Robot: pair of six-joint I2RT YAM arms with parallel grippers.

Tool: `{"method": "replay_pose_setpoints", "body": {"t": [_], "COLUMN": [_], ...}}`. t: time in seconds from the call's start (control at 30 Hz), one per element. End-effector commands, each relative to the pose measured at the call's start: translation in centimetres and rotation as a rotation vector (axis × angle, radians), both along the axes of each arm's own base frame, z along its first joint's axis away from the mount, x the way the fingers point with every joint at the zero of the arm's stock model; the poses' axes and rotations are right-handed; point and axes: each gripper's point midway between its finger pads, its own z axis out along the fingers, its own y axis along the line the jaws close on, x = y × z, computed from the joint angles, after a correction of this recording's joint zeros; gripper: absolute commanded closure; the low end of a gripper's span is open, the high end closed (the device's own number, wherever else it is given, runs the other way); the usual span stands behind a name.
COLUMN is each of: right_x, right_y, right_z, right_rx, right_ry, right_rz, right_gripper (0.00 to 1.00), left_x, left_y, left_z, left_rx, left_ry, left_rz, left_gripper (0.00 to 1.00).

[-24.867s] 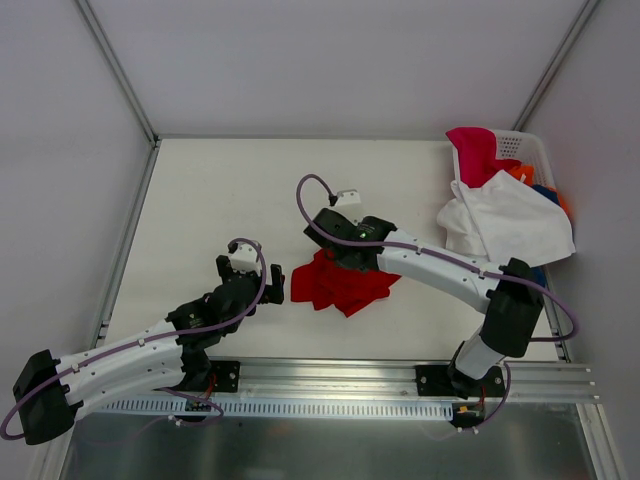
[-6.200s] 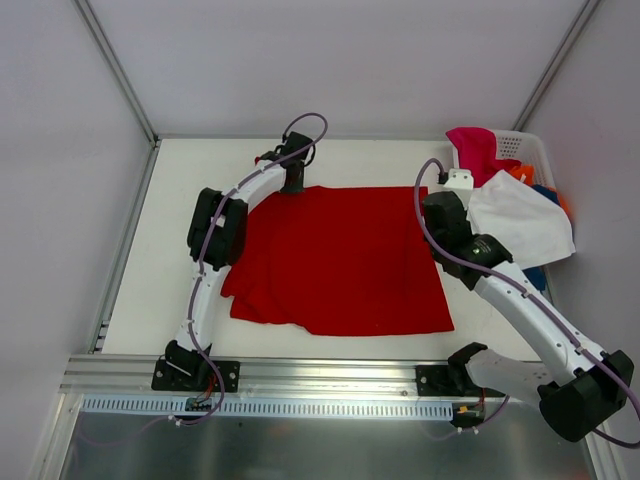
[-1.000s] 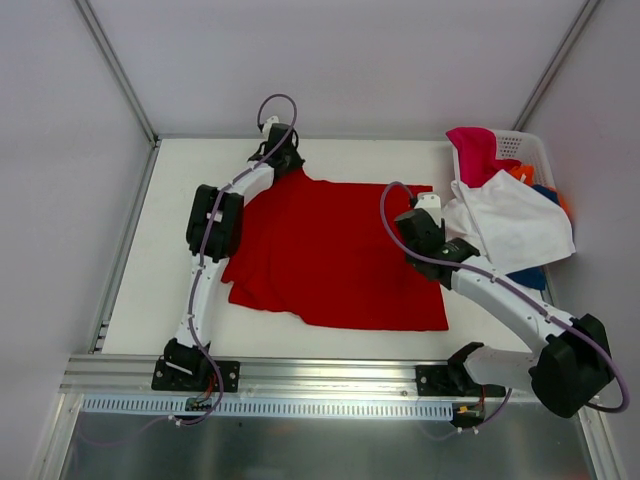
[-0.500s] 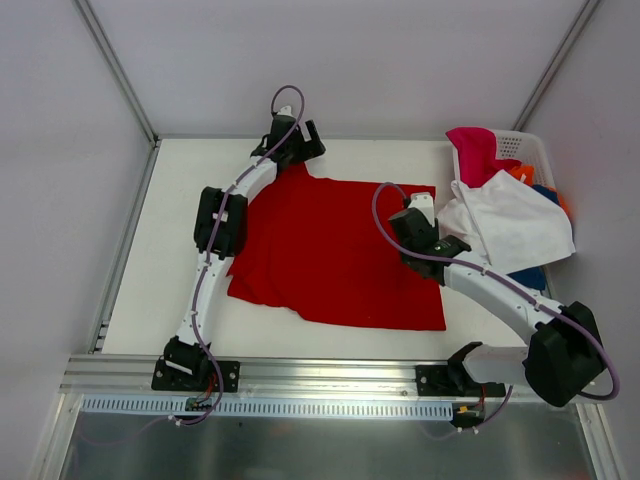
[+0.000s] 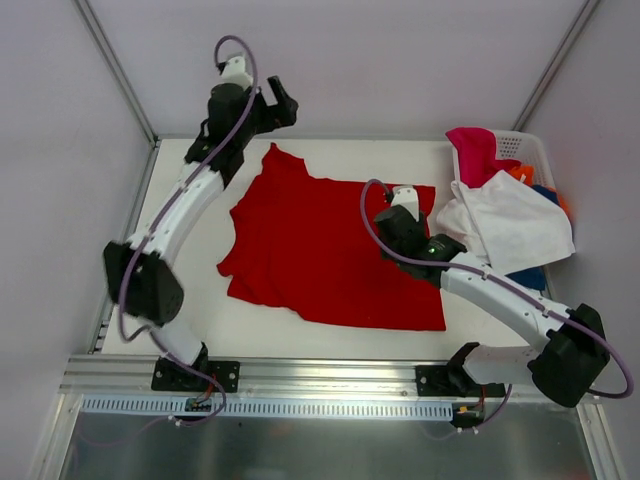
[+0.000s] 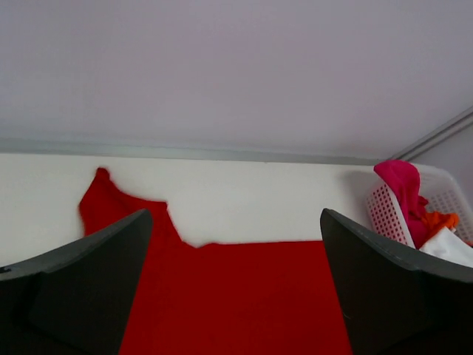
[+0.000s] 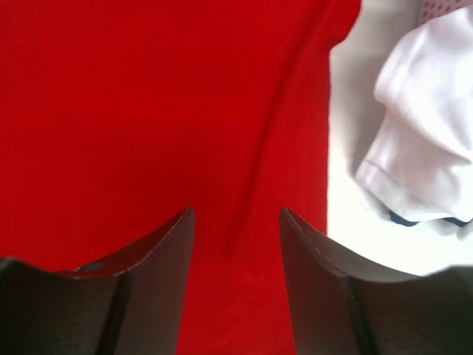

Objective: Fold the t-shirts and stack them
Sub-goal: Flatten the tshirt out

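Lying spread on the table (image 5: 350, 160), the red t-shirt (image 5: 320, 250) is light, limp cloth, best pinched at hem corners or sleeves. The left gripper (image 6: 235, 218) hangs wide open and empty far-left; the right gripper (image 7: 236, 214), part-open, hovers over its right side.

Open table (image 5: 205, 305) left of the red t-shirt (image 5: 320, 250); at far right, the full basket (image 5: 525, 148) and overhanging white t-shirt (image 5: 515, 225).

left claw (image 6: 235, 222) wide, empty | red t-shirt (image 6: 244, 296) spread on table (image 6: 259, 200) | basket (image 6: 388, 214) at right
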Motion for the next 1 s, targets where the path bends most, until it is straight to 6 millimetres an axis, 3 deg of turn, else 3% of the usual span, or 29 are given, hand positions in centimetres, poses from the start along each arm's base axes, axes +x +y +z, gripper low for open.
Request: {"method": "replay_pose_setpoints", "body": {"t": [0.0, 0.03, 0.07, 0.1, 0.13, 0.17, 0.2, 0.23, 0.3, 0.37, 0.47, 0.7, 0.77, 0.83, 0.97], "right_x": [-0.9, -1.2, -1.4, -1.5, -1.4, -1.4, -1.4, -1.4, -1.7, -2.2, -3.1, -6.7, -7.4, -8.2, -9.5], "right_y": [1.3, 1.6, 2.0, 2.3, 2.8, 3.0, 3.9, 4.4, 5.9, 6.6, 6.4, 2.5, 1.7, 0.8, 0.1], "right_z": [2.2, 2.3, 2.3, 2.3, 2.4, 2.5, 2.6, 2.6, 2.7, 2.3, 1.3, -3.0, -3.5, -4.0, -4.6], "right_rx": [0.089, 0.103, 0.112, 0.121, 0.126, 0.133, 0.152, 0.158, 0.189, 0.209, 0.253, 0.333, 0.338, 0.357, 0.388], "right_ry": [-0.036, -0.035, -0.025, -0.021, -0.017, -0.013, 0.000, 0.010, 0.050, 0.088, 0.116, 0.155, 0.157, 0.153, 0.149], "right_rz": [0.014, 0.027, 0.044, 0.053, 0.068, 0.079, 0.108, 0.129, 0.182, 0.197, 0.163, -0.022, -0.051, -0.079, -0.093], "right_gripper": [0.44, 0.38, 0.34, 0.29, 0.20, 0.18, 0.16, 0.15, 0.12, 0.11, 0.09, 0.07, 0.07, 0.07, 0.07], "left_x": [-6.2, -8.3, -10.6, -12.1, -14.3, -15.7, -17.2, -18.9, -21.0, -23.2, -25.2, -31.9, -33.0, -34.6, -36.2], "left_y": [4.9, 6.6, 8.0, 8.9, 10.0, 10.9, 11.5, 12.2, 12.8, 13.2, 12.0, 10.8, 10.9, 12.2, 14.8], "left_z": [-3.2, -8.0, -7.3, -8.3, -12.6, -13.8, -13.2, -16.1, -17.1, -19.4, -21.9, -28.2, -28.9, -30.5, -31.7], "left_rx": [0.087, 0.138, 0.123, 0.125, 0.128, 0.121, 0.084, 0.071, 0.038, 0.007, -0.024, 0.008, -0.013, 0.006, 0.024], "left_ry": [0.113, 0.200, 0.181, 0.200, 0.281, 0.302, 0.283, 0.338, 0.365, 0.446, 0.533, 0.740, 0.749, 0.767, 0.763], "left_rz": [0.203, 0.287, 0.340, 0.382, 0.423, 0.457, 0.470, 0.497, 0.510, 0.537, 0.512, 0.516, 0.518, 0.579, 0.690], "left_gripper": [0.01, 0.01, 0.01, 0.01, 0.01, 0.01, 0.01, 0.01, 0.03, 0.05, 0.06, 0.10, 0.13, 0.14, 0.16]}}
